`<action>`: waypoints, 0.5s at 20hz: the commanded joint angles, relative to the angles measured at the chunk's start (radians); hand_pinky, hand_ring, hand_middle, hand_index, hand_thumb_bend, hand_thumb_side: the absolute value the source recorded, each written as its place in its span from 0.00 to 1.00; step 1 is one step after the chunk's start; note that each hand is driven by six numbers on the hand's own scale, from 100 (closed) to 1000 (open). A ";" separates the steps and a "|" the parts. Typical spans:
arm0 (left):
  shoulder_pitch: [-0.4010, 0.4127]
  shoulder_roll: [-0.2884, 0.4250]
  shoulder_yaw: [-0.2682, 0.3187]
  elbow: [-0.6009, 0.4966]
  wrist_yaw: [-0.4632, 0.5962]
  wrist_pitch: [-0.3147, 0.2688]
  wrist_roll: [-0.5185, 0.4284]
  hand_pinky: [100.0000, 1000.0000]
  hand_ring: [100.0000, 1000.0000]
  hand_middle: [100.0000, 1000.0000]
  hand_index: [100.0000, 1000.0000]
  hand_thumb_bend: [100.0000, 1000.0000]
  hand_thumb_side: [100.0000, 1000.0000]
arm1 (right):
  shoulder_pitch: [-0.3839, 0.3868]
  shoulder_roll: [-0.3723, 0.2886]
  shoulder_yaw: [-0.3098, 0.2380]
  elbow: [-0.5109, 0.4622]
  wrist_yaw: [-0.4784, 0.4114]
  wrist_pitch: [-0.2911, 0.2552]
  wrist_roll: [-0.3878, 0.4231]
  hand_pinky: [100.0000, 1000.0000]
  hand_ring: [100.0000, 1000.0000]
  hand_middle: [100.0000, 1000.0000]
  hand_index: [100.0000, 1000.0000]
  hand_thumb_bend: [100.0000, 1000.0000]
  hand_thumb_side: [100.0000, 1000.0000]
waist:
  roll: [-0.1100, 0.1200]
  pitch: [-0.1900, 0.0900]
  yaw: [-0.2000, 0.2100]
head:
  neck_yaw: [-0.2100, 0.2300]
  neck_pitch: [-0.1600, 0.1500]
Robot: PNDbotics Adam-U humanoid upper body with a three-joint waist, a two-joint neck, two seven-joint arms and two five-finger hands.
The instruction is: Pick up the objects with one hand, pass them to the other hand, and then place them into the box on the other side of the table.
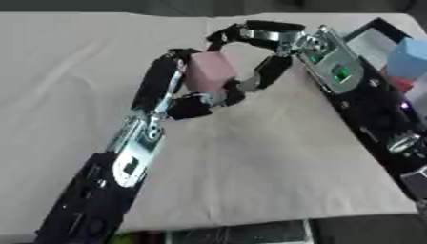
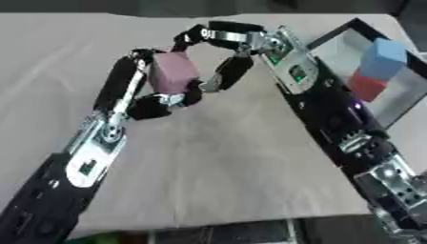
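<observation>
Above the cloth-covered bench (image 1: 250,167), the left hand (image 1: 179,90) holds a matte pink block (image 1: 208,71) aloft, fingers curled round it, upright and squarish. The right hand (image 2: 229,52) meets it from the far right, its fingers arched over and under, touching. Beyond it lies the black-rimmed box (image 2: 354,26), holding a blue block (image 2: 382,58) and a red one (image 2: 367,86).
</observation>
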 commanded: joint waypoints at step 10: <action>0.003 0.003 0.011 -0.013 -0.026 0.071 0.070 0.76 0.70 0.28 0.83 0.97 0.86 | -0.028 -0.025 -0.018 -0.029 -0.019 0.004 -0.013 0.96 1.00 0.62 0.69 0.08 0.12 | 0.003 -0.024 -0.003 | -0.001 -0.009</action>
